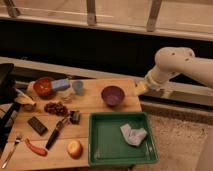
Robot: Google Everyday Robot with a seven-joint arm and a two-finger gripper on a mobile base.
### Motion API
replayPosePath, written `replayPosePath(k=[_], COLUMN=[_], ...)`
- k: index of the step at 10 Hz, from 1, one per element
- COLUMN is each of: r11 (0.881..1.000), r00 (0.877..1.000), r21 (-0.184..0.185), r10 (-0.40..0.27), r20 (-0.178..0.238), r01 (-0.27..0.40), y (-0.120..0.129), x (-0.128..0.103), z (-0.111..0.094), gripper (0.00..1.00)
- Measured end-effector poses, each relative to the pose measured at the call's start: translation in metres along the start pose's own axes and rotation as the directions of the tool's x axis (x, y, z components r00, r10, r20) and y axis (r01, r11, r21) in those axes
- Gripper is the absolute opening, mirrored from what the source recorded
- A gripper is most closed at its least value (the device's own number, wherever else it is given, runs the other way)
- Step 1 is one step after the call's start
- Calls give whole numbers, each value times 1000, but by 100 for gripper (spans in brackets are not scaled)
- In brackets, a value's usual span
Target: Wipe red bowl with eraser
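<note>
The red bowl [43, 86] sits at the back left of the wooden table [95, 102]. The eraser [37, 125], a flat black block, lies at the left front of the table, below the grapes. My gripper [141, 88] hangs at the table's right back corner, just right of the purple bowl [113, 95], far from both the red bowl and the eraser. The white arm [182, 62] reaches in from the right.
A light-blue block [61, 84] lies beside the red bowl. Grapes [56, 108], a black-handled knife [57, 132], an apple [74, 148], a red chili [36, 148] and a fork are on the table. A green tray [102, 145] holds a crumpled cloth [132, 134].
</note>
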Motion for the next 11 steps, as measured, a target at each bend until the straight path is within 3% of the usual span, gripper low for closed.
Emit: replayPosePath(k=[4,6,8,11], r11=[1000,999,992,969], r00=[1000,999,992,968], r21=[0,12,27,26], r10=[0,-36,-120,-245], r20=[0,9,27,45], r01=[0,36,120,244], y=[0,4,24,82], x=[0,-2,-22,-63], z=[0,-6,-10,1], gripper=[79,79,79,79])
